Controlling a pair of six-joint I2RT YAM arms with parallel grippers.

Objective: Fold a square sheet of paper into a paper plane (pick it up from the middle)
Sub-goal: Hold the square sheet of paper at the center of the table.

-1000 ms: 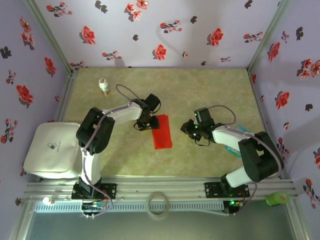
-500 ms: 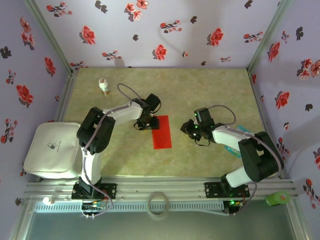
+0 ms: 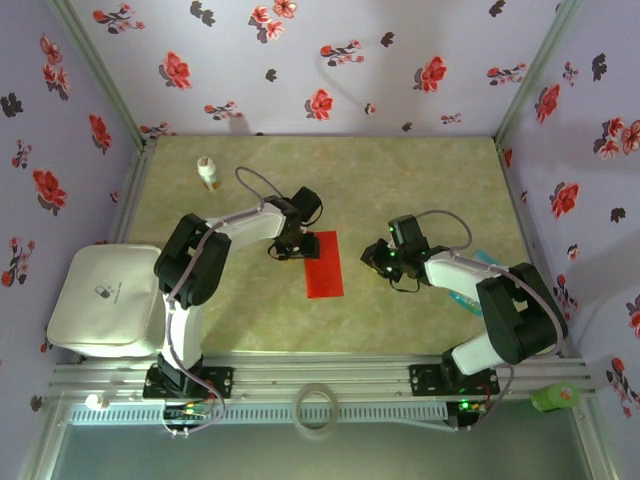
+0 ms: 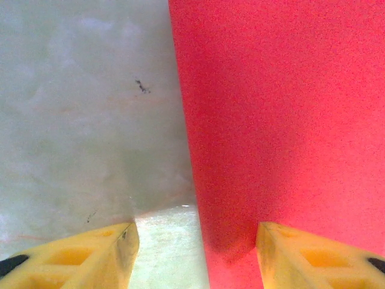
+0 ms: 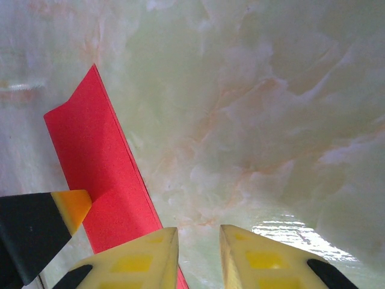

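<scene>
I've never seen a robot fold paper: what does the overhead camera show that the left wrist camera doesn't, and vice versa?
Overhead: the whole narrow outline of the red paper, the right gripper apart from it on its right, a small white bottle near the far left corner, a white bin at the left. Left wrist: a close look at the left gripper, open, straddling the paper's edge, one yellow finger over the paper, the other over bare table. Both: the red paper lying on the marbled table.
</scene>
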